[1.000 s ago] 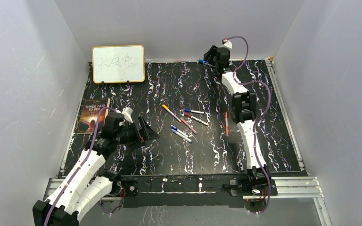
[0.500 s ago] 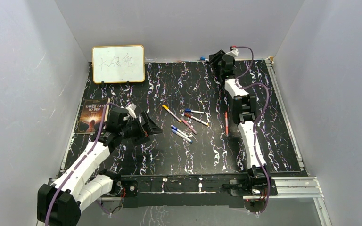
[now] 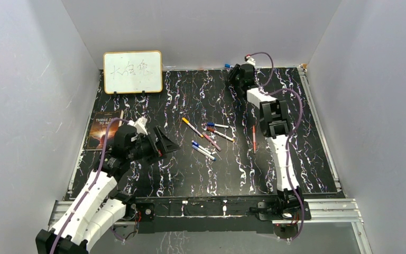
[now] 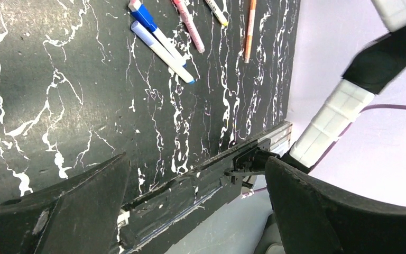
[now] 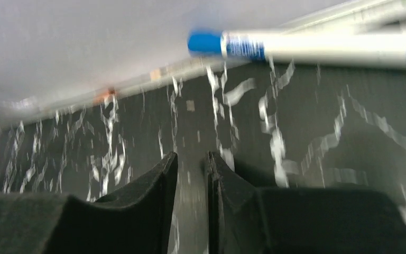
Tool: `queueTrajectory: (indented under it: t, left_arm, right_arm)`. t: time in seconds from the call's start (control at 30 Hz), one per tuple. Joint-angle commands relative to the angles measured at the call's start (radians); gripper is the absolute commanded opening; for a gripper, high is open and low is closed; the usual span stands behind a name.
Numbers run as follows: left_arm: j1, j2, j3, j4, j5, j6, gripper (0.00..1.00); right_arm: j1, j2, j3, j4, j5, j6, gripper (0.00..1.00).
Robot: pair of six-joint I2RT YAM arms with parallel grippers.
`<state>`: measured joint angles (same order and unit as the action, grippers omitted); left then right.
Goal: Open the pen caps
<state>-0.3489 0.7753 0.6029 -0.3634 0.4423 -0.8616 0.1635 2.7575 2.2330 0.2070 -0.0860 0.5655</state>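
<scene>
Blue-capped pen (image 5: pixel 306 46) now lies free beyond the right tool (image 5: pixel 190 164), nearly clenched, empty

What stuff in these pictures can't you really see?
- Top view: the pens are too small to read the print on them.
- Top view: the right gripper is partly hidden by its own arm.
- Right wrist view: the blue-capped pen is blurred and cut off at the right edge.
- Whiteboard writing is out of sight in both wrist views.

Light is even and soft, shadows faint under the arms. Around the white pen (image 5: pixel 317 46), the right wrist view smears with blur.
</scene>
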Motion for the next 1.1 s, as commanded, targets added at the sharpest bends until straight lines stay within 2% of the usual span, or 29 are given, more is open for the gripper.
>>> queueTrajectory:
  t: [0.0,0.07,0.13,0.27,0.33,0.5,0.63,1.07]
  left_arm:
    - [0.002,-0.073,-0.024,-0.059,0.018,-0.02,0.98]
    - [0.0,-0.095,-0.033,-0.07,0.018,-0.024,0.98]
    - [0.0,-0.112,-0.039,-0.08,0.016,-0.026,0.98]
    - [0.0,-0.122,-0.044,-0.081,0.011,-0.024,0.98]
    - [-0.001,-0.117,-0.049,-0.066,0.009,-0.029,0.98]
    - [-0.001,-0.061,-0.038,-0.027,0.018,-0.022,0.98]
    - [-0.002,-0.027,-0.025,-0.011,0.022,-0.008,0.98]
    - [-0.001,-0.011,-0.082,0.054,0.038,-0.033,0.98]
  right_arm:
    - [0.008,-0.259,-0.298,0.051,-0.029,-0.034,0.25]
    - [-0.002,-0.275,-0.25,0.022,-0.067,-0.034,0.25]
    - [-0.019,-0.254,-0.127,-0.008,-0.076,-0.009,0.26]
    - [-0.068,-0.094,0.171,-0.028,-0.111,0.089,0.3]
    - [-0.081,-0.025,0.25,-0.013,-0.091,0.136,0.31]
    - [-0.096,0.002,0.191,0.138,-0.033,0.186,0.34]
    - [-0.095,0.057,0.263,0.104,-0.008,0.166,0.34]
    - [-0.097,0.095,0.293,0.093,0.042,0.081,0.34]
